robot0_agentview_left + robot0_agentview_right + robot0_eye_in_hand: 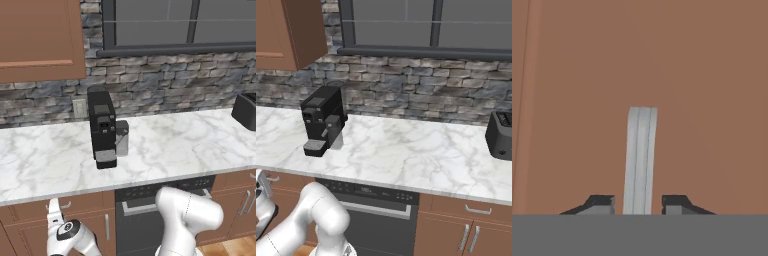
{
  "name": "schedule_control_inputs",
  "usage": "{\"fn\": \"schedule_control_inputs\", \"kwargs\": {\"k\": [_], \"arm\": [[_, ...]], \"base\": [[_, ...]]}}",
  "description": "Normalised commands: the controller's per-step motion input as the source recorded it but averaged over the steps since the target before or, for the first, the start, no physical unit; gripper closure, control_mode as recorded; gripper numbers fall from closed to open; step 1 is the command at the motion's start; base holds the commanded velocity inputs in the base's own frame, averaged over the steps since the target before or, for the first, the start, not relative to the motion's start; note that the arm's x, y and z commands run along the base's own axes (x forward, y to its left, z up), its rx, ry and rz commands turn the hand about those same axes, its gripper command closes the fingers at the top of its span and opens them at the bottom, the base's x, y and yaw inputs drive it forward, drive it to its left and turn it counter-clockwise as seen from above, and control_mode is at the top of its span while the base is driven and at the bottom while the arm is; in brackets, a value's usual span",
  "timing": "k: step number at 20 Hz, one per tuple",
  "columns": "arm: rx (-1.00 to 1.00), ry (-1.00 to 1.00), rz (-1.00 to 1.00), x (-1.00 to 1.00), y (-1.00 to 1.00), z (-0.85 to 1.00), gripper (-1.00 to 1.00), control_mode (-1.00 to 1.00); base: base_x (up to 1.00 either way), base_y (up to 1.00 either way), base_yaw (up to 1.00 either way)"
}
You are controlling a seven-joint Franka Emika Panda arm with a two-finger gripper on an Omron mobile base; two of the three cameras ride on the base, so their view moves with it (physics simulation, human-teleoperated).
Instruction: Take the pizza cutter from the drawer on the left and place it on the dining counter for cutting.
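Gripper low at the left, right up against the drawer, pointing straight at its plain reddish-brown wood front. Narrow set: two dark fingertips straddling the silver drawer handle, one on each side, a thin sliver of wood showing between each tip and the metal. Cannot tell whether the pads press on the handle or stand just clear of it.

From the left base view, the same gripper just below the worktop edge, at the small curved drawer handle. Drawer directly under the worktop, left of the black dishwasher, its front in line with the neighbouring fronts. Below it, a taller cabinet door with a vertical handle.

From the right base view, gripper at the far left edge, beside the drawer.

On the white marble worktop: a black coffee machine standing upright toward the left, close to the wall, and a black toaster at the far right, well apart from it. Behind both, a grey stone wall with a dark-framed window above. Upper left, a reddish-brown wall cabinet. White arm bent low in front of the dishwasher, reaching leftward.
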Motion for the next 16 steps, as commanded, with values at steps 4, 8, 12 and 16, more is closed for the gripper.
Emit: {"fn": "schedule_control_inputs", "kwargs": {"k": [4,8,12,16], "arm": [[0.00,0.00,0.00,0.00,0.00,0.00,1.00,-1.00],[0.00,0.00,0.00,-0.01,0.00,0.00,1.00,-1.00],[0.00,0.07,0.00,-0.35,0.01,-0.03,1.00,-1.00],[0.00,0.09,-0.03,-0.74,0.00,-0.04,1.00,-1.00]], "base": [[0.00,0.00,0.00],[0.00,0.00,0.00],[0.00,0.00,0.00],[0.00,0.00,0.00]]}}
